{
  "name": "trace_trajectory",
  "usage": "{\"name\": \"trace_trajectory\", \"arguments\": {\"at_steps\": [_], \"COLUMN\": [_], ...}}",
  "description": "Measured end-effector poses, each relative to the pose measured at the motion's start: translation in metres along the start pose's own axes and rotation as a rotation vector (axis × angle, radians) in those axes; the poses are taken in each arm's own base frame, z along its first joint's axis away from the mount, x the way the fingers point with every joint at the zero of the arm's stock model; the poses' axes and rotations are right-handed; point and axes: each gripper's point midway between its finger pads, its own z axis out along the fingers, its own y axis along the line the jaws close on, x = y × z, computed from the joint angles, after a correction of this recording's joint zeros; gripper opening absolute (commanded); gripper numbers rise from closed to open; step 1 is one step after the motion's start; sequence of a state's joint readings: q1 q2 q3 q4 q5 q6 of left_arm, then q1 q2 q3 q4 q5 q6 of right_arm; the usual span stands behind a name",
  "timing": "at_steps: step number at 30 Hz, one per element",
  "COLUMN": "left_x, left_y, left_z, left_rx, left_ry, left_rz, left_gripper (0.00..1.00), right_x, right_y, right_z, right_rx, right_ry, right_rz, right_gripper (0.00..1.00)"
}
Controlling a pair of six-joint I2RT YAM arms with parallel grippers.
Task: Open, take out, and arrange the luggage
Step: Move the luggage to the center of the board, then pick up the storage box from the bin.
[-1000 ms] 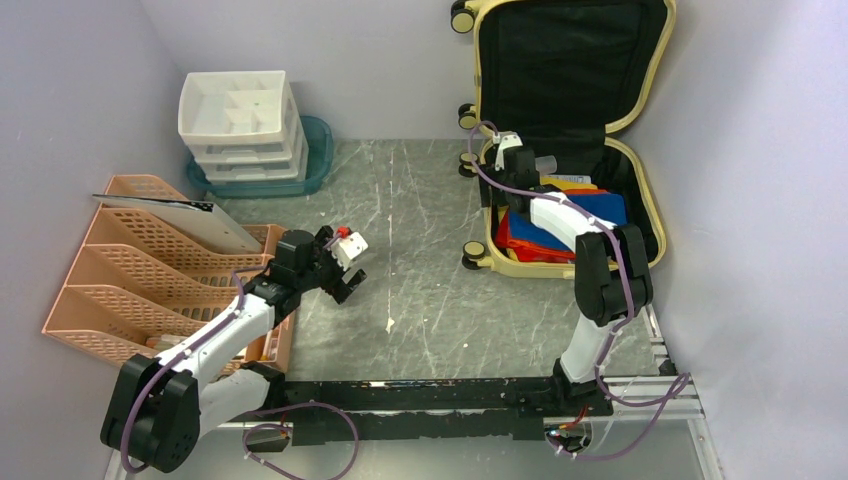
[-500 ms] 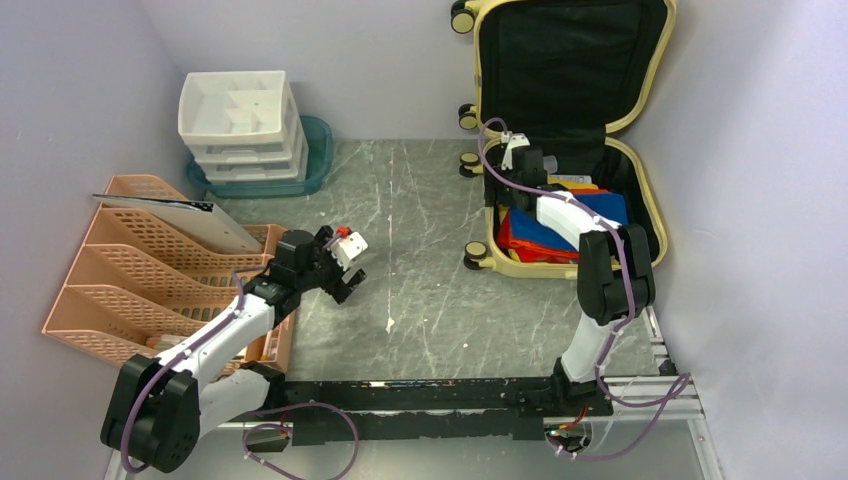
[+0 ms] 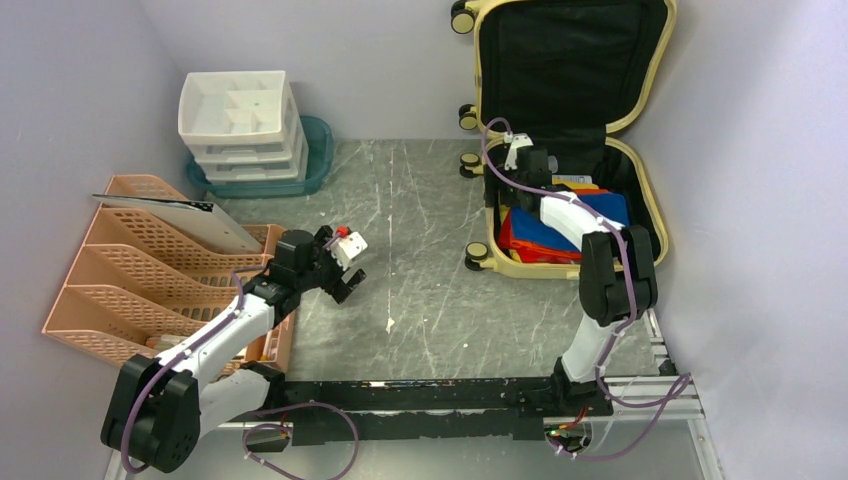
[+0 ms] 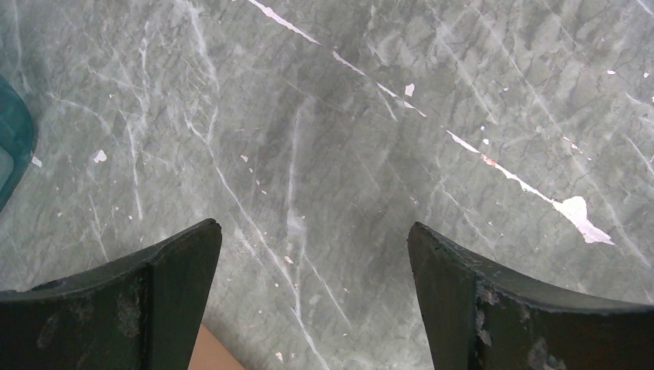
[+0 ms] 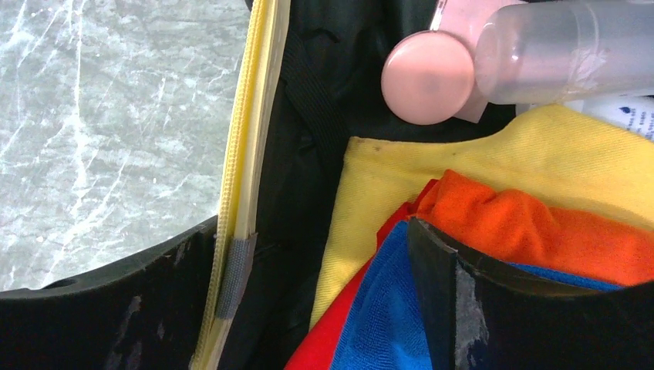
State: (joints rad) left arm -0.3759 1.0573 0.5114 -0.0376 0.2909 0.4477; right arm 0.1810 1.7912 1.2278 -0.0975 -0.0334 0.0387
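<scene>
The pale yellow hard-shell suitcase point(image 3: 530, 268) lies at the table's far right, lid raised against the rear wall, long axis running from left to right. The right gripper point(image 5: 312, 231), the nearer one, is spread astride its zippered left rim, just beside soft folded cloths point(image 5: 524, 231) and a smooth translucent bottle point(image 5: 555, 54). The left gripper point(image 4: 312, 239) hangs spread and empty, well apart.

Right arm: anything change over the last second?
The right hand shifted slightly rightward, further over the open suitcase; it is open and has gripped nothing. The left hand, open over the table, the cloths, the drawers and the rack stayed as they were.
</scene>
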Motion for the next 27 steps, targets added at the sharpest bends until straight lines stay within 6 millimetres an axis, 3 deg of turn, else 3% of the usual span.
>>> {"name": "trace_trajectory", "arguments": {"at_steps": [2, 6, 9, 13, 16, 21, 24, 27], "left_x": [0.000, 0.000, -0.015, -0.066, -0.118, -0.184, -0.203, -0.211], "left_y": [0.000, 0.004, 0.018, 0.056, 0.096, 0.162, 0.198, 0.241], "left_z": [0.000, -0.001, -0.005, -0.019, -0.034, -0.052, -0.053, -0.044], "left_rx": [-0.001, -0.020, -0.061, -0.182, -0.307, -0.528, -0.638, -0.715], "left_ry": [0.000, 0.008, 0.003, -0.055, -0.106, -0.130, -0.096, -0.043], "left_rz": [0.000, 0.001, 0.014, 0.060, 0.089, 0.088, 0.062, 0.003], "left_gripper": [0.96, 0.96, 0.96, 0.96, 0.96, 0.97, 0.97, 0.97], "right_x": [-0.002, -0.016, -0.036, -0.077, -0.098, -0.088, -0.070, -0.049], "right_y": [-0.001, 0.001, 0.009, 0.022, 0.039, 0.063, 0.077, 0.087], "right_z": [-0.003, -0.018, -0.041, -0.077, -0.107, -0.159, -0.181, -0.191], "right_rx": [0.001, 0.015, 0.014, -0.049, -0.142, -0.295, -0.380, -0.444], "right_ry": [-0.007, -0.039, -0.084, -0.147, -0.182, -0.208, -0.222, -0.215], "right_rz": [-0.018, -0.102, -0.185, -0.281, -0.359, -0.432, -0.453, -0.464], "right_gripper": [1.00, 1.00, 1.00, 1.00, 1.00, 1.00, 1.00, 1.00]}}
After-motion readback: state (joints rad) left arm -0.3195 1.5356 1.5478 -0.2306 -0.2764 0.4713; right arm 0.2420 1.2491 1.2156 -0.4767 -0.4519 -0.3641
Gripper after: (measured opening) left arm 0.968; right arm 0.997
